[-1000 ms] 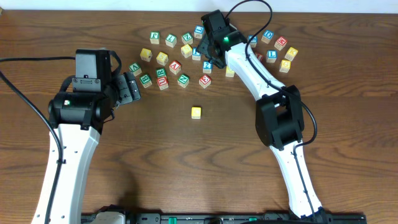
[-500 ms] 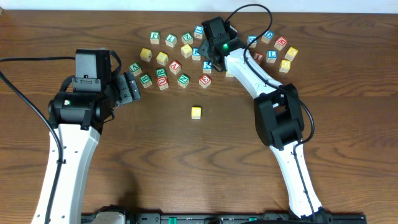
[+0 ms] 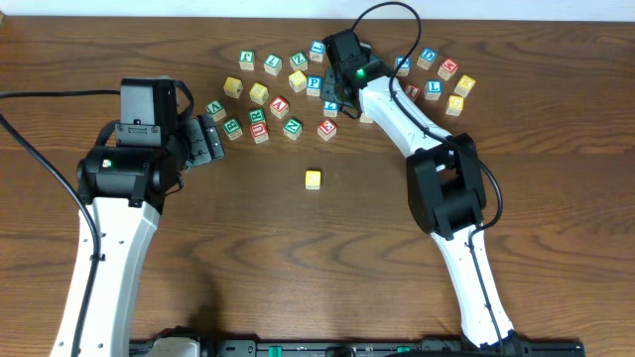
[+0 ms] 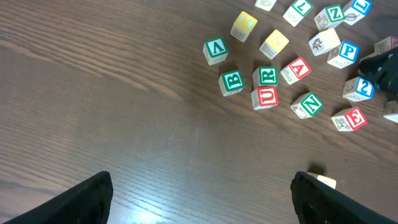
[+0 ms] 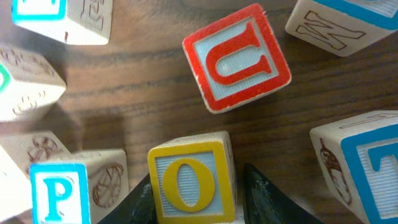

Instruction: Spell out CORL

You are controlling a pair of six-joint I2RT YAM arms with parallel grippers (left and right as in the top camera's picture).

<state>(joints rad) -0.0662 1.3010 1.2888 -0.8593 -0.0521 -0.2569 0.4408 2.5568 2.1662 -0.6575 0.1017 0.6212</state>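
Counter [image 3: 298,258]: dark wood-grain; both arms reach in from the near edge.
Lone yellow cube [image 3: 313,178]: sits by itself in the middle, plain yellow top up. It is the reference for all places below.
Loose cubes [image 3: 298,79]: an irregular scatter of letter cubes beyond the lone yellow cube, spreading to its left and right, well apart from it.
Green R cube [image 4: 268,76]: in the scatter, beyond and left of the lone yellow cube, with its letter face up. It is touching or just beside a red U cube [image 4: 265,98] on its near side.
Blue L cube [image 3: 433,89]: beyond and well right of the lone yellow cube, past the right arm's white link.
Yellow O cube [image 5: 191,183]: beyond and slightly right of the lone yellow cube, O face towards the wrist camera. A blue P cube [image 5: 59,193] is just beside it.
Right pincer [image 5: 196,180]: down in the scatter, dark fingers tight on either side of the yellow O cube, pinching it.
Left pincer [image 4: 200,180]: left of the lone yellow cube, fingers spread wide, only bare wood between them.
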